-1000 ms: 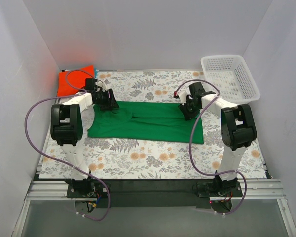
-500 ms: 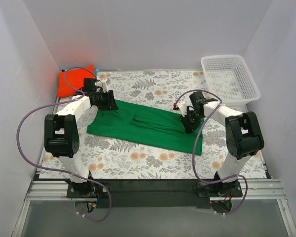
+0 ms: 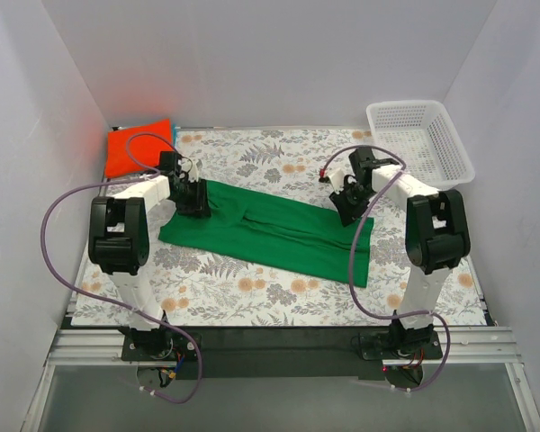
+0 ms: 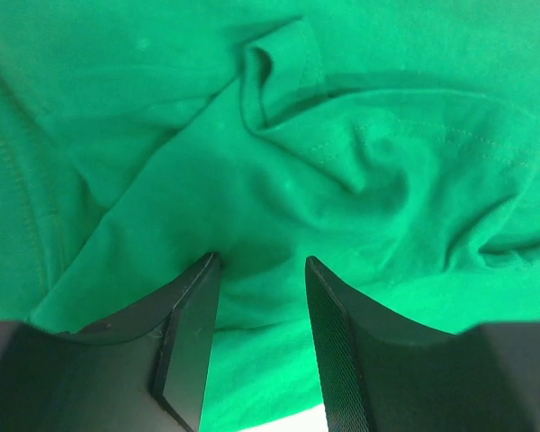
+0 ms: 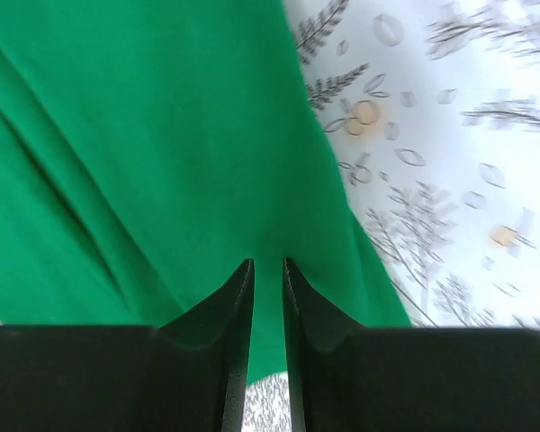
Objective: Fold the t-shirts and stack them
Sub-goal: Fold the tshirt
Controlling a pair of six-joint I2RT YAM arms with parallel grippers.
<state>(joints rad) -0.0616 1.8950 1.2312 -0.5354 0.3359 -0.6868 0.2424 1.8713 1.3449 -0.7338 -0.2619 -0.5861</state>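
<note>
Right claw [image 5: 267,265] is empty, over the rumpled, folded green t-shirt [image 3: 279,231].

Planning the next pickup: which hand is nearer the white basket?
Right. The right hand sits on the green t-shirt's right end, below-left of the white basket; the left hand is across the table.

Layout of the floral-patterned table cover [image 3: 279,301]

The bright green cloth t-shirt [image 3: 279,232] lies across the middle of the cover, running from far left to near right. The left gripper [image 3: 196,200] sits on its left end; the right gripper [image 3: 350,209] sits on its right end. The folded orange-red cloth t-shirt [image 3: 137,147] lies at the far left corner. The white plastic mesh basket [image 3: 420,139] stands at the far right corner, well apart from the green shirt.
</note>
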